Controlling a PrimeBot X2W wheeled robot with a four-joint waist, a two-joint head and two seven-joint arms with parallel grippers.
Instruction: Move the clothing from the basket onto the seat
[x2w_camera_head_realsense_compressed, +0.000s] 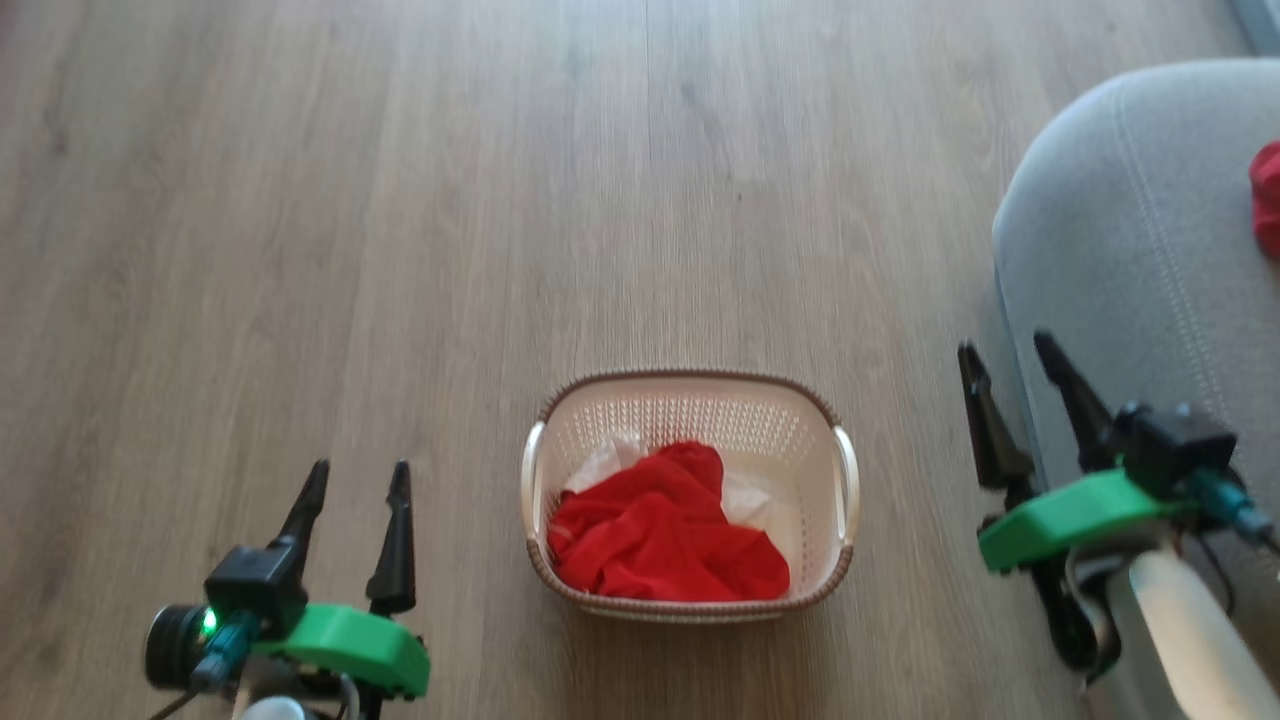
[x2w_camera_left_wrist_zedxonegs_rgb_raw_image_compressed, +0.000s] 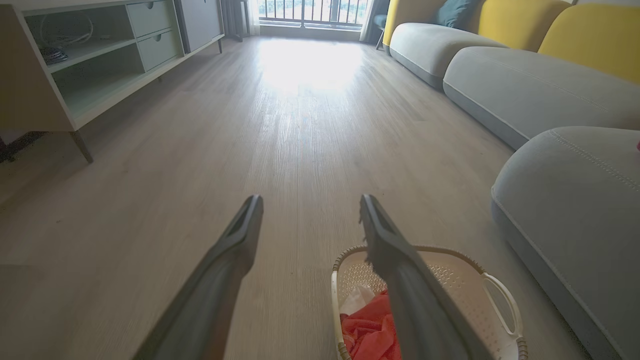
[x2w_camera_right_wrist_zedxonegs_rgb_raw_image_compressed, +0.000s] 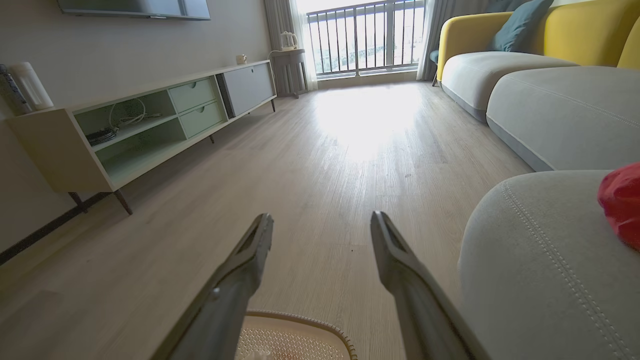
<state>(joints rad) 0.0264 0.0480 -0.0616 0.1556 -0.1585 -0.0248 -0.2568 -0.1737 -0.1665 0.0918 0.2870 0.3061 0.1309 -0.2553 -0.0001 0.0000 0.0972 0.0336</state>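
We had our left hand at 9 o'clock of the basket, right hand at 2 by the seat, both wide and empty; red clothing sat inside.

One basket, two red garments, perhaps one white cloth.

Head view overhead; wrist views low, forward; basket common.

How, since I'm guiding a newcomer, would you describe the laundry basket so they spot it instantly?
On the pale wood floor, left of the large grey upholstered seat, stands a small cream perforated plastic basket. Its brown woven-look rim and red clothing inside set it apart.
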